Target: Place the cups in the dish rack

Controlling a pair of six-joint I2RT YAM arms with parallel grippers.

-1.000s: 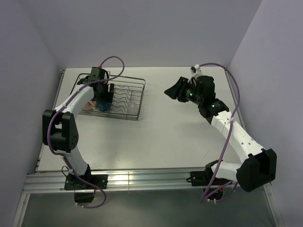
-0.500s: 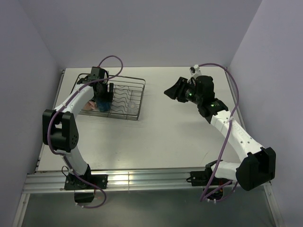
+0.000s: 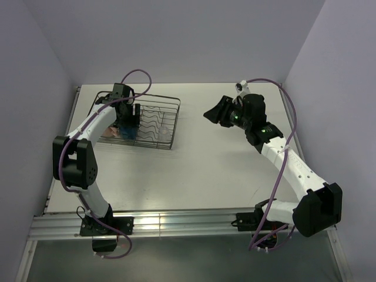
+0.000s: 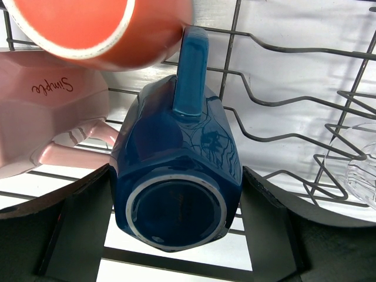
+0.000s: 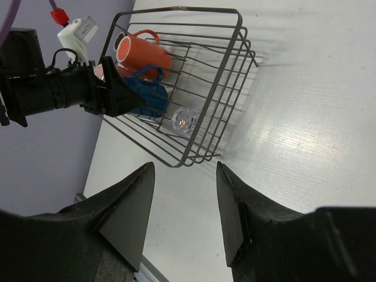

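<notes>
Blue mug point(image 4: 176, 147) gripped in rack point(image 5: 213, 94) by left pincer point(image 4: 176, 200), right pincer point(image 5: 183, 170) raised, parted, empty

Bright, even overhead light greets you. In the right wrist view, the table point(image 5: 305, 135) glares at three o'clock, beside soft shadow from the dish rack point(image 5: 218, 76). Close up, the blue mug point(image 4: 176, 153) gleams; the orange mug point(image 4: 100, 29) at eleven o'clock blurs.

Robot lab cell, not a home: I worked on a white rectangular tabletop point(image 3: 211, 170) boxed in by plain lavender wall panels point(image 3: 176, 35), arm bases point(image 3: 106, 226) bolted to a ribbed aluminium rail point(image 3: 188, 222), purple cables point(image 3: 141, 71) looping overhead. Only household items: a dark metal wire dish rack point(image 3: 154, 122) and the mugs and glass in it.
</notes>
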